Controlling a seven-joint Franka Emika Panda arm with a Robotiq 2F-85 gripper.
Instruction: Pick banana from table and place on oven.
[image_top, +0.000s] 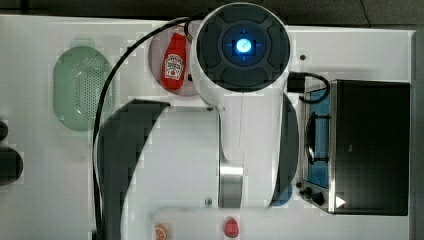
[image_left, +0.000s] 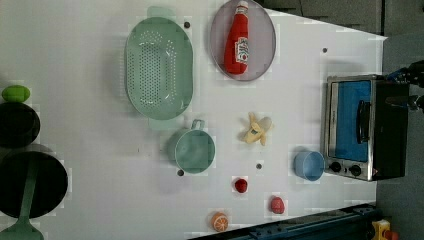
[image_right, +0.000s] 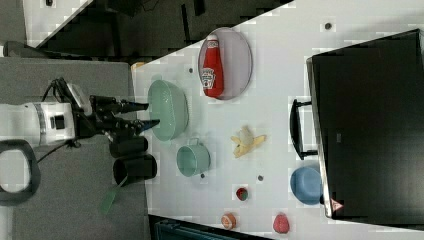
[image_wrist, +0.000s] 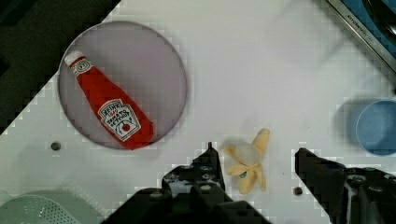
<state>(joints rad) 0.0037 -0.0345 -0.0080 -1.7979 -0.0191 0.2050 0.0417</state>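
One large white flat rectangular table (image_left: 90, 200) with a few small dark round holes carried everything. On it stood one boxy black toaster oven (image_left: 364, 128) with a silver front frame, a blue-tinted glass door and a bar handle, set at the left view's right edge of the table. One white robot arm (image_top: 235, 100) covered much of the top view, hiding the middle of the table there.

Next in size came one pale green perforated plastic colander (image_left: 159, 67), then one round grey plate (image_left: 243, 40) bearing one red plastic ketchup bottle (image_left: 236, 45) lying on its side. There was one pale green mug (image_left: 192, 148) with a handle and one small blue cup (image_left: 308, 165) just beside the oven's knobs. Two black round pots (image_left: 17, 125) sat at the left view's left edge, the lower one cut off, with a green utensil in it.

One small pale-yellow toy banana (image_left: 257, 130) with splayed peel strips lay on the table between the mug and the oven, apart from both. In the wrist view it (image_wrist: 247, 163) lay between the dark fingers, below them.

The black gripper (image_right: 145, 114) hung well above the table, its fingers spread and holding nothing.

Smallest were two red toy fruits (image_left: 241, 185) and one orange slice (image_left: 219, 221) near the table's edge; in the top view they were partly cut off.

Dark floor surrounded the table.
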